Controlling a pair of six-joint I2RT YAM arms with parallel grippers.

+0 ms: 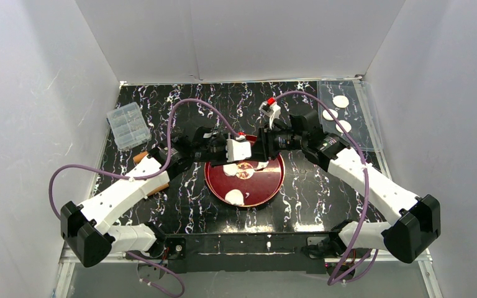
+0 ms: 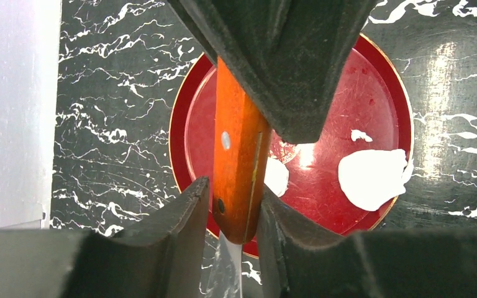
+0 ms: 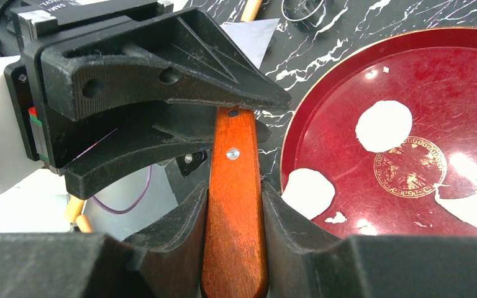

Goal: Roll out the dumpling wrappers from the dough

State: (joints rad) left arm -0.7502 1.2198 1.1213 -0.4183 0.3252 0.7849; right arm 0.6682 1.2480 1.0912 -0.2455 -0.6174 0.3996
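Left wrist: the left gripper [image 2: 235,197] is pinching the knife [image 2: 239,167] by its handle. The dough [image 2: 372,179] sits off to the side on the red plate [image 2: 189,143], and the blade is cut off at the frame edge. Right wrist: the right gripper [image 3: 235,202] clamps the same handle, with dough blobs right beside it on the plate. Top: three dumpling wrappers [image 1: 340,100] lie on a clear sheet [image 1: 360,136] at far right, and the grips are hard to make out.

Two white-and-black robot arms reach inward from the near edge, elbows splayed out to the sides and wrists meeting over the middle. The left arm [image 1: 121,198] angles in from the left and the right arm [image 1: 372,180] from the right. The left gripper [image 2: 235,189] and right gripper [image 3: 234,189] face each other nose to nose. Each has its two dark fingers pressed against opposite sides of the same orange wooden handle [image 3: 233,248].
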